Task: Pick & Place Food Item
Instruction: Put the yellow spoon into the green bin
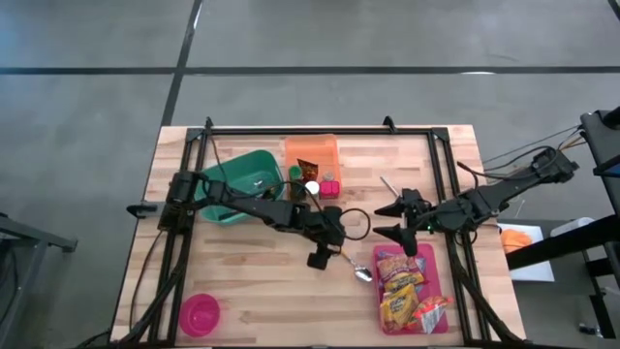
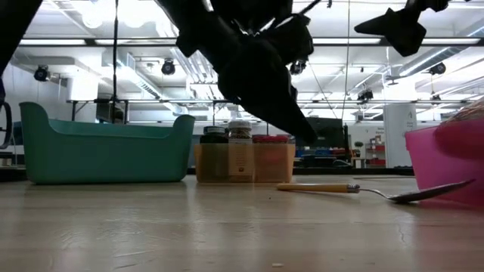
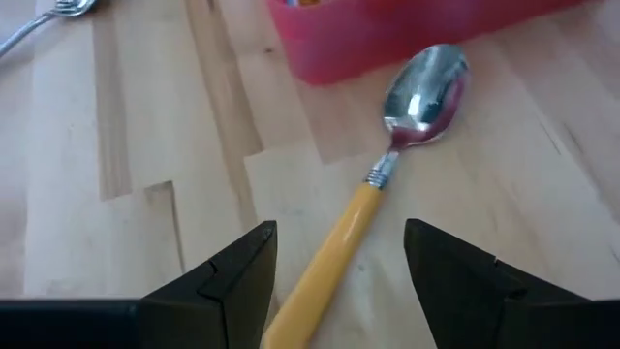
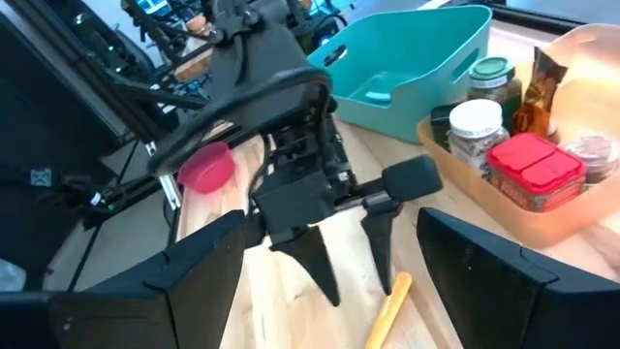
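A: Where is the left pincer (image 3: 339,281)?
B: It hangs low over the yellow-handled spoon (image 3: 387,174) on the tabletop (image 1: 262,281). Its fingers are spread, one on each side of the handle, and they grasp nothing.

A: And the right pincer (image 1: 395,221)?
B: It is released too and holds nothing, high above the table.

A: Where are the food items?
B: The snack packets (image 1: 402,286) lie in the pink tray, just beside the spoon's bowl.
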You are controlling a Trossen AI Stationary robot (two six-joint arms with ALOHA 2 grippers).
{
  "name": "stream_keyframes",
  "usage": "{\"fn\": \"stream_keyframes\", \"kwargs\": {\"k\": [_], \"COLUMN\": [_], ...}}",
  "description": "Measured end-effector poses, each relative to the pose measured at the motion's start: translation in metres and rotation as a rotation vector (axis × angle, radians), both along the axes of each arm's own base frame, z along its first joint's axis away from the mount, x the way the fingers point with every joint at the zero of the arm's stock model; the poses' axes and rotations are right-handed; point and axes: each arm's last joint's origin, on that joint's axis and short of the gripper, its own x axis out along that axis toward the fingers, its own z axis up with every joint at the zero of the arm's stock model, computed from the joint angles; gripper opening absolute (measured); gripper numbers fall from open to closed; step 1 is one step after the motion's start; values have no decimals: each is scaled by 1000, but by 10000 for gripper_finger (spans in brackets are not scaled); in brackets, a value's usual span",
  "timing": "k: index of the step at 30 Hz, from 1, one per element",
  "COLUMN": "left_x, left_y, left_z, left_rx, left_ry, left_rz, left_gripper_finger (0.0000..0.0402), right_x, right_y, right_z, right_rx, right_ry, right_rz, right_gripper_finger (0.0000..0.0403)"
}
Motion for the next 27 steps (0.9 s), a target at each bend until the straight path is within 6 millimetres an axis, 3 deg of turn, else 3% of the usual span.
{"fn": "stream_keyframes", "kwargs": {"k": [7,17,27], "left_x": [2,7,14], "left_y": [2,8,10], "left_z": [-15,-12,-31], "left_rx": [14,54,26], "left_ry": [29,-16,-3], "left_rz": [-23,-58,-118], "left_gripper_finger": [228,228,228], "right_x": [2,1,1], "right_y": [-1,-1,-2], "right_z": [3,3,4], "right_rx": [-101,-103,-107], "right_ry": [-15,-16,-15], "right_rz": [25,28,29], "right_gripper_finger": [299,299,299]}}
